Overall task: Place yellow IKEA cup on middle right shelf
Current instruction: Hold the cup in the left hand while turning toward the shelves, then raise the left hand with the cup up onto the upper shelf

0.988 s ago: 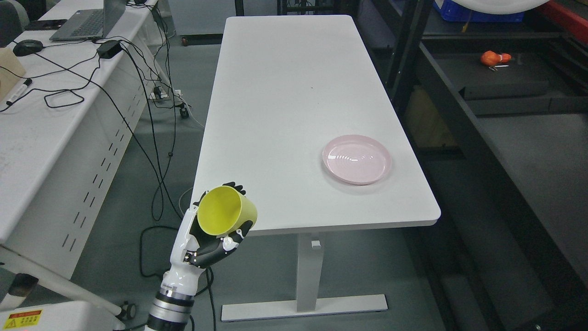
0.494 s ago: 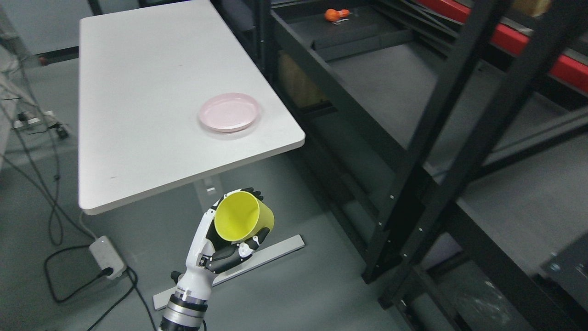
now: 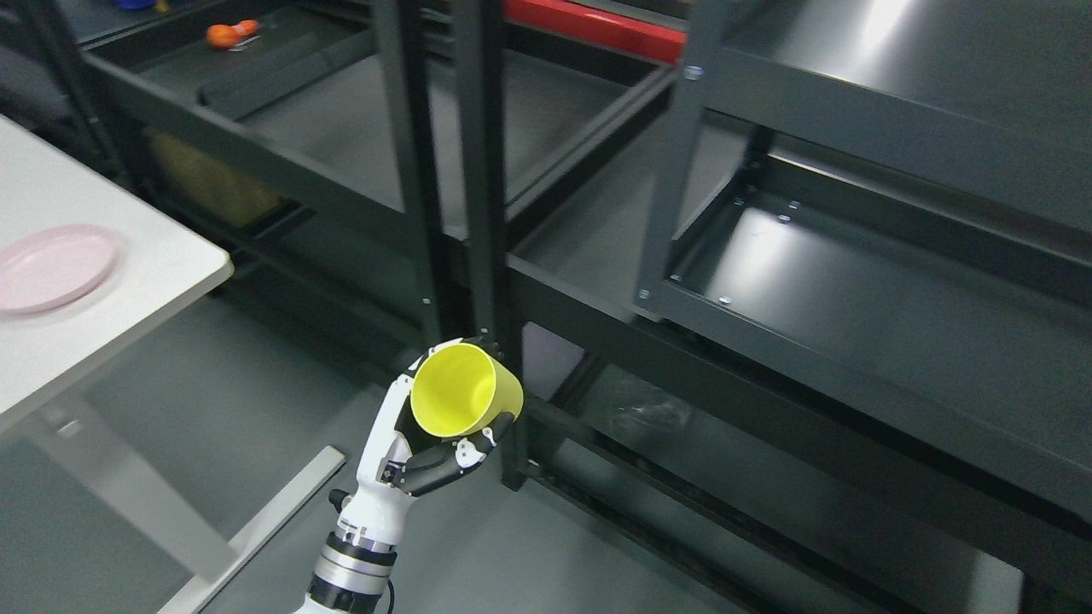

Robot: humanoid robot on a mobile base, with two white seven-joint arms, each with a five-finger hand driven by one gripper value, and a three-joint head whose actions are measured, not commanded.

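Observation:
My left hand (image 3: 448,418) comes up from the bottom edge left of the middle and is shut on the yellow cup (image 3: 465,390). The cup lies tilted in the palm, its open mouth facing the camera. It hangs over the grey floor, right in front of a black upright post (image 3: 486,170) of the shelving. A dark shelf board (image 3: 853,290) of the right-hand rack lies up and to the right of the cup. The right arm does not show.
A white table (image 3: 162,273) with a pink plate (image 3: 53,267) on it stands at the left edge. An orange object (image 3: 223,34) lies on the left rack's shelf at the top left. A red beam (image 3: 597,24) crosses the top. Lower shelf rails run behind the cup.
The whole picture has swung right: the table slid to the left edge and the racks now fill the view. The cup stays held in my left hand the same way.

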